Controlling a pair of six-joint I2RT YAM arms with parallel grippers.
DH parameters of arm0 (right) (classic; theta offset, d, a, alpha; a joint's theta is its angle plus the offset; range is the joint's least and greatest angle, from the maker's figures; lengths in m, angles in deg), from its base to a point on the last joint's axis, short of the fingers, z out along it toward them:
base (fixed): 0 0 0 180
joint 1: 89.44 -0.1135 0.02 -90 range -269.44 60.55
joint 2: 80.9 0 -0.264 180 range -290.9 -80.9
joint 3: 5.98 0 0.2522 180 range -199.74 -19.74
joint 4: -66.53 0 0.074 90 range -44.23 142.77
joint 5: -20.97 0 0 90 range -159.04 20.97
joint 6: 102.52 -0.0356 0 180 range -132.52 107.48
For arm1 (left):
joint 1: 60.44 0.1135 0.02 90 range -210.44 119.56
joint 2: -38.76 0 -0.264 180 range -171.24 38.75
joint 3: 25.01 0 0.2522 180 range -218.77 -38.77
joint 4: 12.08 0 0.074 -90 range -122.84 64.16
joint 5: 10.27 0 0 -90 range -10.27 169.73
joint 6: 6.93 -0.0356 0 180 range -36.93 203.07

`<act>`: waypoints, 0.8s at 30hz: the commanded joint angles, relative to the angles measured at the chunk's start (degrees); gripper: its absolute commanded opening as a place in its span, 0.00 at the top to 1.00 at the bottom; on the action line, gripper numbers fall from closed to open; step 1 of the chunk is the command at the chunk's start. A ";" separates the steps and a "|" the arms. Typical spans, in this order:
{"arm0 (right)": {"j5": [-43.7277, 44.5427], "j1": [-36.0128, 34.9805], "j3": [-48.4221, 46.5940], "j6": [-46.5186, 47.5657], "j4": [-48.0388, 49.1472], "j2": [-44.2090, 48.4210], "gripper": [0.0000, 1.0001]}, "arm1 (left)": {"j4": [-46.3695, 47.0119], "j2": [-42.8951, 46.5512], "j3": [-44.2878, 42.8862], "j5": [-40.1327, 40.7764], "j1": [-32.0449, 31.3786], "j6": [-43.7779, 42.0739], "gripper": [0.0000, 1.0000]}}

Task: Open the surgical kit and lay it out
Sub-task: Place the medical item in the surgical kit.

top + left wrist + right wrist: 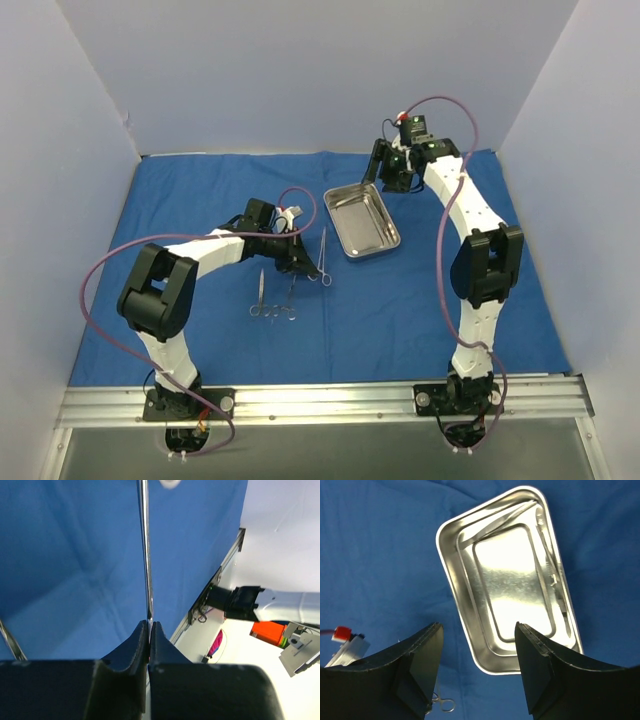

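The royal-blue cloth [180,200] lies spread over the table. The steel tray [349,235] sits on it right of centre, with tweezers [556,580] lying along one inner wall. My left gripper [298,268] is shut on the handle end of a slim silver forceps [145,555]. Its ring handles [288,314] point toward the near edge. Two more ring-handled instruments lie on the cloth: both to the near left of the gripper. My right gripper [385,172] is open and empty, hovering over the tray's far end [470,630].
White walls enclose the cloth on three sides. An aluminium rail [320,400] with both arm bases runs along the near edge. In the right wrist view, a ring handle [443,703] shows on the cloth below the tray.
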 commanded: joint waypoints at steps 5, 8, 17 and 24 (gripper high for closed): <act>0.10 1.54 5.11 1.28 -0.95 4.73 0.41 | 1.82 7.82 8.01 1.20 -0.02 -0.32 0.98; -0.25 1.54 5.81 1.28 -0.86 4.91 0.41 | 1.73 8.97 10.47 2.35 0.07 0.30 0.98; -0.78 1.45 8.36 1.54 0.19 5.96 0.40 | 2.43 6.33 12.06 2.44 0.07 2.14 0.98; -0.96 1.45 9.77 1.98 0.37 6.58 0.40 | 2.61 5.27 13.29 2.53 -0.01 3.90 0.98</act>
